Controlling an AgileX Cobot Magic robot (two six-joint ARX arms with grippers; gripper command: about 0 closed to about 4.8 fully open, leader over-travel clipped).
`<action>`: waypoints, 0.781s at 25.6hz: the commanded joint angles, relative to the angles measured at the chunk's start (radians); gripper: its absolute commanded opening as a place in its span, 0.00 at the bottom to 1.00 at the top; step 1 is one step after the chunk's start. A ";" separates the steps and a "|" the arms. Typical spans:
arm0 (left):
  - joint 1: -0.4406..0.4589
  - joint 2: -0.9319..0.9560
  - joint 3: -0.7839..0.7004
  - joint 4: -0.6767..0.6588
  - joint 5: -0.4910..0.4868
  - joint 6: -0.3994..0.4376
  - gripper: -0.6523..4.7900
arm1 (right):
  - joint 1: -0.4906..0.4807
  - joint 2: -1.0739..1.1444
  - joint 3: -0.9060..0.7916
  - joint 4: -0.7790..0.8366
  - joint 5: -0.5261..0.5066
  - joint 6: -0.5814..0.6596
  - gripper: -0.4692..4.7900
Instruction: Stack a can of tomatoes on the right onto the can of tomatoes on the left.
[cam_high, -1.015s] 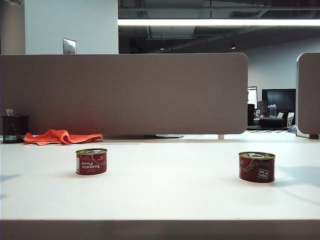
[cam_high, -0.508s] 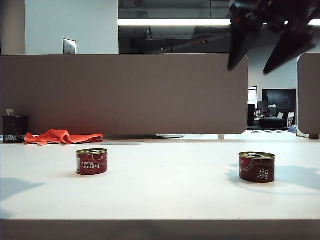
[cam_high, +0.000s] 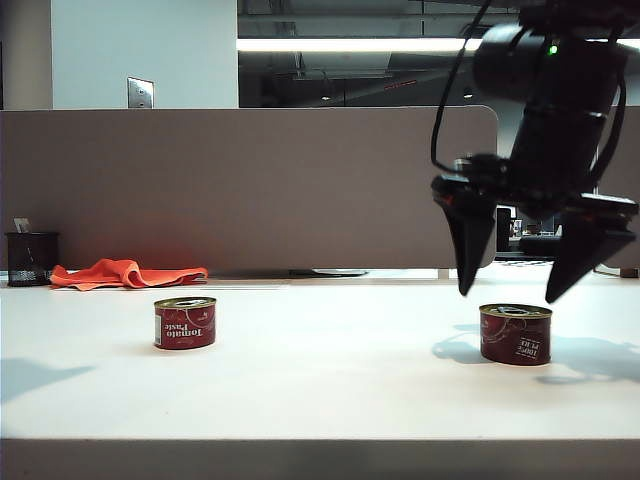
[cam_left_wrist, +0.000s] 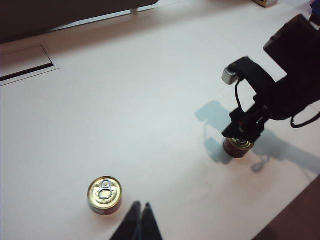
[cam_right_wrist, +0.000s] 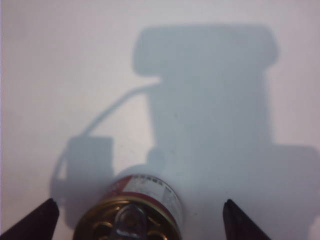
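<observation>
Two red tomato cans with gold lids stand upright on the white table. The left can (cam_high: 185, 322) (cam_left_wrist: 105, 195) is on the table's left side. The right can (cam_high: 515, 333) (cam_left_wrist: 238, 147) (cam_right_wrist: 131, 212) sits below my right gripper (cam_high: 510, 295) (cam_right_wrist: 140, 202). That gripper hangs open just above it, one fingertip (cam_right_wrist: 47, 207) on each side, neither touching the can. In the left wrist view my left gripper (cam_left_wrist: 140, 205) is shut and empty, hovering near the left can. It does not show in the exterior view.
An orange cloth (cam_high: 125, 273) and a dark cup (cam_high: 29, 258) lie at the back left against the grey partition (cam_high: 250, 185). A slot (cam_left_wrist: 25, 62) is set into the table's far side. The table's front edge (cam_high: 320, 440) runs along the bottom.
The right arm has come down from above into view, its open fingers now straddling the space just over the right can. Both cans stayed put.
</observation>
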 joint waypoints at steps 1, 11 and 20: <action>0.000 -0.004 0.006 0.005 0.003 0.009 0.11 | 0.002 0.009 0.004 -0.005 0.000 0.010 1.00; 0.001 -0.007 0.006 0.003 -0.024 0.043 0.11 | 0.014 0.016 0.004 -0.087 -0.042 0.018 1.00; 0.003 -0.061 0.006 -0.006 -0.371 0.185 0.11 | 0.039 0.030 0.004 -0.098 -0.018 0.013 0.70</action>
